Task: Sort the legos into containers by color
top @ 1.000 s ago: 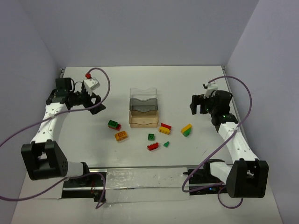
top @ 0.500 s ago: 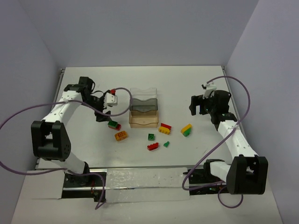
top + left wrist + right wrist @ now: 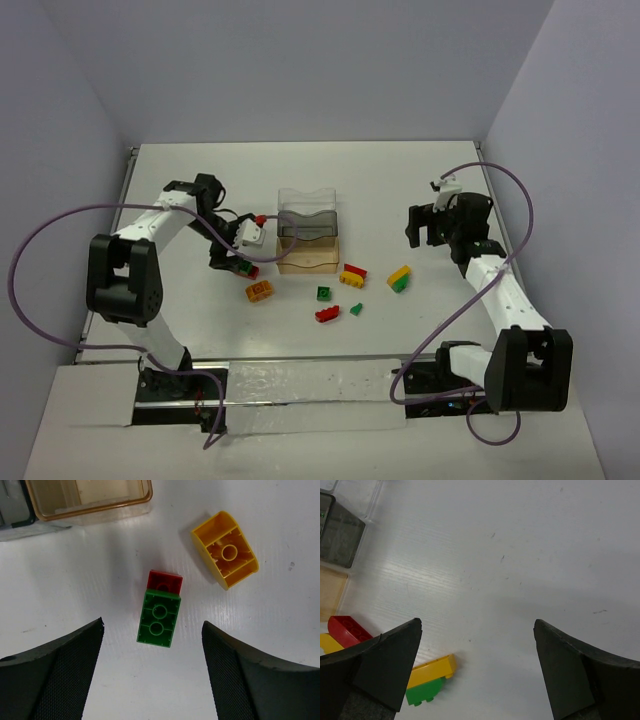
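The three containers stand in a row mid-table: clear (image 3: 305,198), smoky grey (image 3: 308,224) and amber (image 3: 308,258). My left gripper (image 3: 231,257) is open and empty, just left of the amber tray. In the left wrist view its fingertips (image 3: 95,630) flank a green-and-red lego stack (image 3: 160,612) lying on the table, without touching it. An orange lego (image 3: 225,550) lies beside the stack. My right gripper (image 3: 428,226) is open and empty over bare table right of the trays. A yellow-and-green lego (image 3: 427,680) lies near its left finger.
Loose legos lie in front of the trays: an orange one (image 3: 259,291), a small green one (image 3: 325,293), a red one (image 3: 327,314), another small green one (image 3: 356,310), a red-and-yellow pair (image 3: 352,275), and a yellow-and-green stack (image 3: 400,278). White walls enclose the table.
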Tool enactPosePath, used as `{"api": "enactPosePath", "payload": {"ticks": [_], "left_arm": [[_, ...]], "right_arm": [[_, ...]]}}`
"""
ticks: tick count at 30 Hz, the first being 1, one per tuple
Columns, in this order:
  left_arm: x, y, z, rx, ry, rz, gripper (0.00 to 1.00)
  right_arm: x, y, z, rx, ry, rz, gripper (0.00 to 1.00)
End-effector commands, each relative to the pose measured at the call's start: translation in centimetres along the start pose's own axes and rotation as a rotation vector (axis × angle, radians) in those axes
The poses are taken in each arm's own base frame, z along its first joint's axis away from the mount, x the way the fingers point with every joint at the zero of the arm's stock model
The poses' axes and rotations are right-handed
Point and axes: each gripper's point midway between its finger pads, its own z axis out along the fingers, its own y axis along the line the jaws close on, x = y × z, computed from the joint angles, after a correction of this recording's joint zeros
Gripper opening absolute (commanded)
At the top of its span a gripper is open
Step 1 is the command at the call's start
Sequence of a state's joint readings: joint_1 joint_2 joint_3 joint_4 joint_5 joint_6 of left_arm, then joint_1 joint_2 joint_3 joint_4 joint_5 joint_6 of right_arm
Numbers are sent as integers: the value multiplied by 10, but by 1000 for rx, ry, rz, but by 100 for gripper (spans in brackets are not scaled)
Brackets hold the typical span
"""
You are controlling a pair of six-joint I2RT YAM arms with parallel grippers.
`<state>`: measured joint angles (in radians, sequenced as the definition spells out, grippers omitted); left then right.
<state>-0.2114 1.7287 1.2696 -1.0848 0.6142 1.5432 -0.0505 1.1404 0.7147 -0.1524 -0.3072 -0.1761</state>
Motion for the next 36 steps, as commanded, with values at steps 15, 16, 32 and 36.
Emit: {"api": "enactPosePath", "payload": {"ticks": [15,16,32,36], "left_arm": [[8,6,21,-53,47,61,57],[8,7,21,-55,46,62,55],[11,6,25,-48,53,58,52],[13,6,25,-52,59,47,44]], "right_arm": [[-21,-8,1,23,-33,-7,100],[-21,-8,1,22,-34,-7,100],[-20,-9,3,20,-25,-7,100],[-21,-8,2,16,-32,-8,100]]}}
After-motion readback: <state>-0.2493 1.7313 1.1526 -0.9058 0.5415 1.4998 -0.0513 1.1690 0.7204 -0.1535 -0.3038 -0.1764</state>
